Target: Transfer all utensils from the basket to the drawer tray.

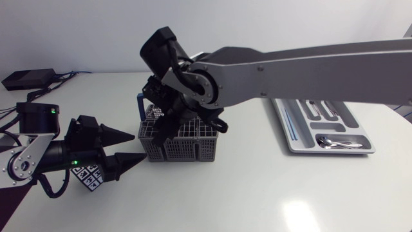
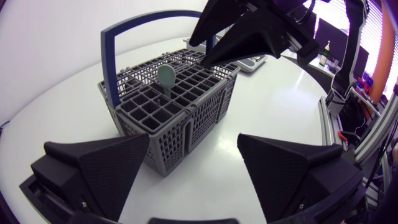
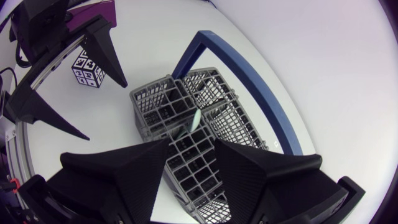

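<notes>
A grey wire basket point(image 1: 187, 145) with a blue handle point(image 1: 140, 106) stands mid-table. One pale utensil point(image 2: 166, 76) stands upright in a cell of it. My right gripper point(image 1: 164, 129) hangs over the basket's left part, fingers apart, and nothing is gripped. In the right wrist view the utensil's tip point(image 3: 193, 118) shows just ahead of the gap between the right gripper's point(image 3: 189, 144) fingers. My left gripper point(image 1: 136, 147) rests left of the basket, open and empty, pointing at it. The grey drawer tray point(image 1: 302, 149) at the right holds several spoons point(image 1: 335, 143) and forks.
A small cube with black-and-white markers point(image 1: 89, 175) sits under my left gripper. A black box point(image 1: 26, 78) lies at the table's back left. My right arm's long link point(image 1: 309, 64) spans above the table between basket and tray.
</notes>
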Robot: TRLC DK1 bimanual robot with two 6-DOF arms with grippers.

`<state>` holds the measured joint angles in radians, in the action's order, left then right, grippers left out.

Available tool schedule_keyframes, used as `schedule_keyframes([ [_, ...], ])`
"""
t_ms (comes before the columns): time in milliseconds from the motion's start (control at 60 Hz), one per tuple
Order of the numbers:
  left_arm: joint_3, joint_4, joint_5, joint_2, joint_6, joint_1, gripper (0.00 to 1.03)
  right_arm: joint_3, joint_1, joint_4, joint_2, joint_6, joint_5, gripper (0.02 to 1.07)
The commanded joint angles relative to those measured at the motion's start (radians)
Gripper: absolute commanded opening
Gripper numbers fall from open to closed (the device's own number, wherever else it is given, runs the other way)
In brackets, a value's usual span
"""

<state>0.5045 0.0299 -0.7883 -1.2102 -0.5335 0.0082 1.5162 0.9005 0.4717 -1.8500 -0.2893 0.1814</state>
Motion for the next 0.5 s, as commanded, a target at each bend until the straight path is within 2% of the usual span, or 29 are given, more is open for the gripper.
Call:
schedule_keyframes([
  [0, -0.020, 0.018, -0.008, -0.032, -0.029, 0.013, 0.99, 0.032, 0.006, -0.021, -0.038, 0.032, 0.013, 0.52],
  [217, -0.021, 0.057, -0.008, -0.061, -0.033, 0.015, 0.99, 0.047, 0.028, -0.082, -0.092, 0.041, 0.101, 0.52],
  [283, -0.018, 0.061, -0.009, -0.065, -0.033, 0.015, 0.99, 0.065, 0.034, -0.081, -0.114, 0.041, 0.107, 0.48],
  [483, -0.012, 0.064, -0.008, -0.066, -0.031, 0.007, 0.99, 0.099, 0.037, -0.077, -0.155, 0.050, 0.128, 0.46],
])
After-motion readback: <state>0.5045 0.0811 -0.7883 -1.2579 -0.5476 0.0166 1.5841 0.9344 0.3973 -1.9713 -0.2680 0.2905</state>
